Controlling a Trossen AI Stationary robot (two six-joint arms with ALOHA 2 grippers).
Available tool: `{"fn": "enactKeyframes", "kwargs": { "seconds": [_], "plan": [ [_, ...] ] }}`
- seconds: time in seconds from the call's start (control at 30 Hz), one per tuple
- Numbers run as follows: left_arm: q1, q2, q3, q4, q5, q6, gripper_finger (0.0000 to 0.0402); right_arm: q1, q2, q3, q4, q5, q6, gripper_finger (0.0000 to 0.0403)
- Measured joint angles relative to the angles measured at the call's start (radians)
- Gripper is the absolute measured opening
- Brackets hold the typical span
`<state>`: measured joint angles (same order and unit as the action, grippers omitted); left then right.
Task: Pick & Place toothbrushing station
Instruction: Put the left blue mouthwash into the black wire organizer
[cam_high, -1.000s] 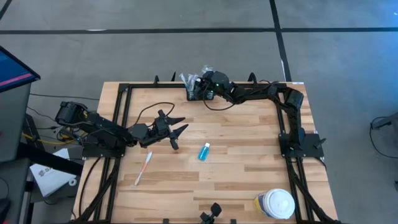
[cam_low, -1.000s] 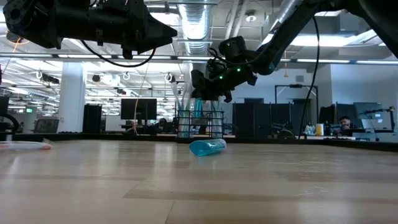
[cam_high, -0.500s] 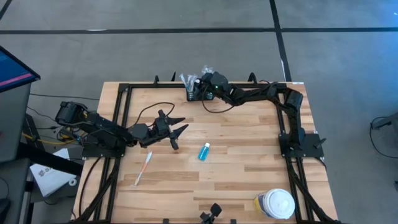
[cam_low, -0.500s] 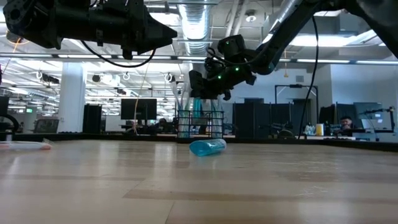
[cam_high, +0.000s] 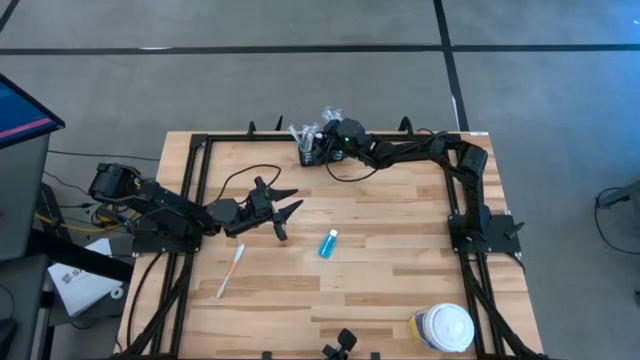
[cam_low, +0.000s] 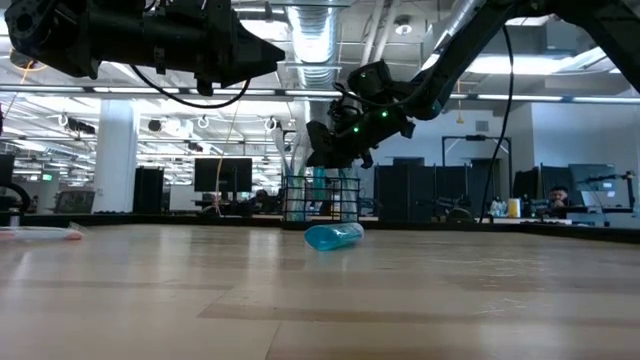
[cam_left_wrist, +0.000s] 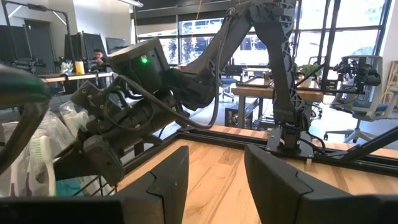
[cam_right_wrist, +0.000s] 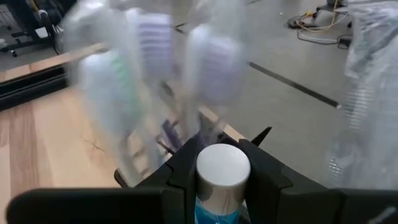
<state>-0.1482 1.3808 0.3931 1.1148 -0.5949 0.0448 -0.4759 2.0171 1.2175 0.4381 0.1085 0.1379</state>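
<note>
The toothbrushing station, a black wire holder (cam_high: 311, 150) (cam_low: 322, 198), stands at the table's far edge with plastic-wrapped toothbrushes (cam_high: 301, 130) (cam_right_wrist: 146, 43) sticking up out of it. My right gripper (cam_high: 327, 141) (cam_low: 332, 150) (cam_right_wrist: 222, 163) hovers just above it, shut on a small blue bottle with a white cap (cam_right_wrist: 222, 171). A second blue bottle (cam_high: 328, 243) (cam_low: 333, 236) lies on its side mid-table. A toothbrush (cam_high: 232, 268) lies flat at the left. My left gripper (cam_high: 298, 198) (cam_left_wrist: 216, 180) waits open left of centre, holding nothing. My right gripper pinches the bottle between its two fingers (cam_right_wrist: 183, 169) just below the white cap (cam_right_wrist: 222, 155), at the bottle's top end. The fingers come from the table's right, slanting a little downward. The bottle hangs upright over the holder; its lower end is out of the picture.
A round white-lidded jar (cam_high: 445, 327) stands at the near right corner. A black frame (cam_high: 190, 200) runs along the table's left, far and right sides. A small black clamp (cam_high: 340, 345) sits at the near edge. Bare wood lies between the lying bottle and the jar.
My right gripper has tipped a little further downward and edged toward the table's left over the holder, still shut on the bottle. The toothbrushes in the holder have leaned slightly.
</note>
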Motion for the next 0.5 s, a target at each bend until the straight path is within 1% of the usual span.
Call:
{"fn": "enactKeyframes", "kwargs": {
  "seconds": [0.5],
  "plan": [
    [0.0,0.0,0.0,-0.001,0.0,0.0,0.0149,-0.004,-0.002,0.0,-0.019,-0.034,-0.006,0.0084]
  ]
}}
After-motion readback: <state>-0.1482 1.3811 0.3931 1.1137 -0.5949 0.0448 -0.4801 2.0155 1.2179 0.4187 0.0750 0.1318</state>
